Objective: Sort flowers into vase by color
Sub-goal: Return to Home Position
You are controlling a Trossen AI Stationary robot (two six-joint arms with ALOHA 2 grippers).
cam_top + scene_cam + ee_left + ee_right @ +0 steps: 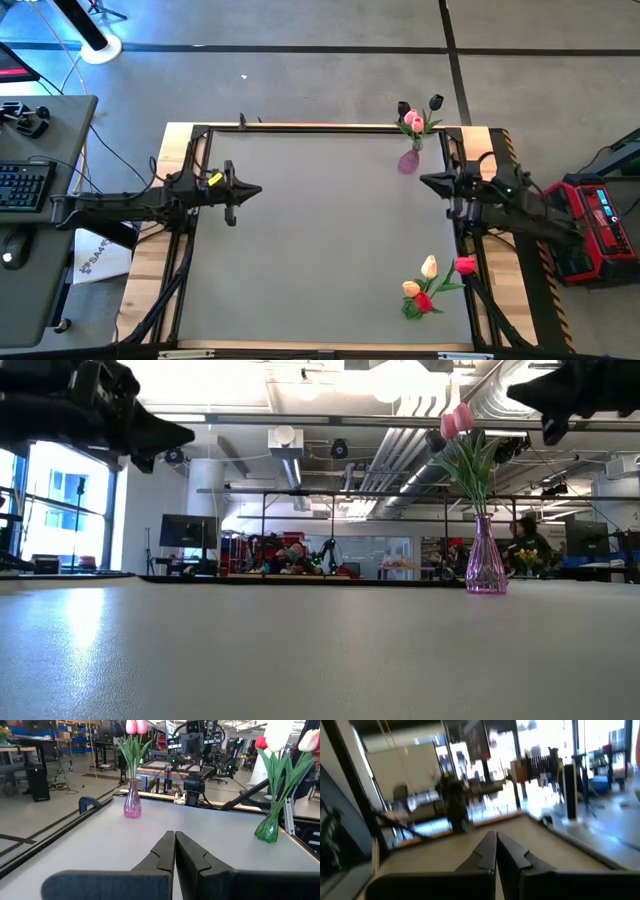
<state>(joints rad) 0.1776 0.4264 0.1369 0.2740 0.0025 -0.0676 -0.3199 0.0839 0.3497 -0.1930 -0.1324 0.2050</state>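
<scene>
Grey table (320, 240) fills a wooden frame, with a workshop hall beyond it. Left gripper (256, 190) hovers over the table's left side, jaws clenched and empty; in the left wrist view its fingers (162, 852) touch along their length. Right gripper (426, 181) hangs at the right edge, its jaws pressed together on nothing too.

A pink vase (408, 161) stands upright by the far right corner, near the right gripper but apart from it. It holds pink tulips (412, 122) and black tulips (436, 101). A green vase (413, 308) stands by the near right corner, well apart from the pink one, with red tulips (465, 265) and cream tulips (428, 266) in it. Neither gripper touches a vase or a flower.
</scene>
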